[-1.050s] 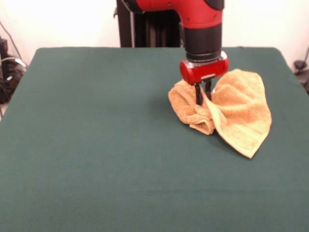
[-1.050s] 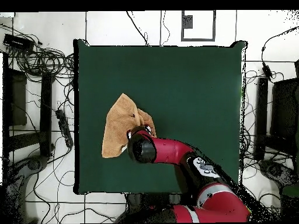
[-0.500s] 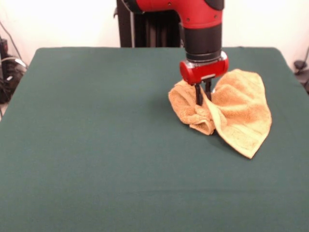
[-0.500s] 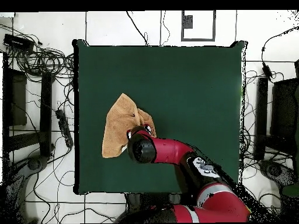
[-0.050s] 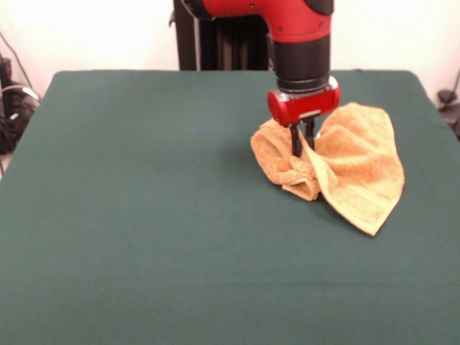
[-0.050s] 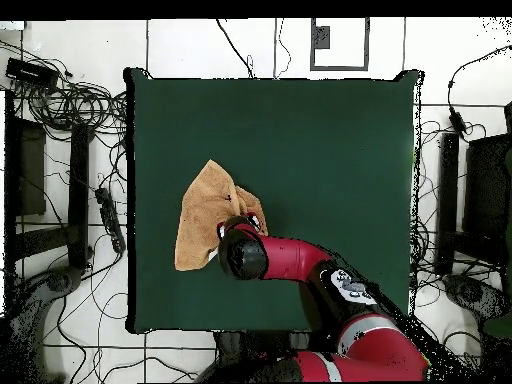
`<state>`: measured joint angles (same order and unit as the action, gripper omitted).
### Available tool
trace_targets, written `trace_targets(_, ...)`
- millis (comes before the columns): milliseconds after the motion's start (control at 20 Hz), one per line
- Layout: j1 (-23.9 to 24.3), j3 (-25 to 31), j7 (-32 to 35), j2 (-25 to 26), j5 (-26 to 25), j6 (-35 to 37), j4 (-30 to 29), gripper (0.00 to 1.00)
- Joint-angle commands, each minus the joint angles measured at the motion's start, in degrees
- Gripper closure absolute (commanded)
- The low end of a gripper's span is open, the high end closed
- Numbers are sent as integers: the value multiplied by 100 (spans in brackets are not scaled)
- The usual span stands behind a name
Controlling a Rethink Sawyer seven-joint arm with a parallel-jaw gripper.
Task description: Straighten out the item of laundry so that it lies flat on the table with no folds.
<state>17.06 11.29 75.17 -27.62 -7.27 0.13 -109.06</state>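
Orange-tan terry-cloth towel [image 5: 345, 162] lies crumpled toward one side edge of dark green cloth-covered table [image 5: 144, 215], soft, light, limp; black fingers [image 5: 296, 142] pinch its bunched middle fold, though a free corner looks better.

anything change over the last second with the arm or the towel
Nothing visibly changed. The tool on the red and black arm stays planted in the bunched middle of the small orange-tan terry-cloth towel, and the towel keeps the same crumpled shape with its pointed corner toward the camera, on the dark green cloth-covered table.
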Motion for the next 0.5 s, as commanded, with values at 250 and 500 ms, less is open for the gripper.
trace_targets(250, -65, 454, 907, 498, -136, -289, 472, 100)
trace_targets(500, -55, 466, 892, 494, -131, -246, 477, 100)
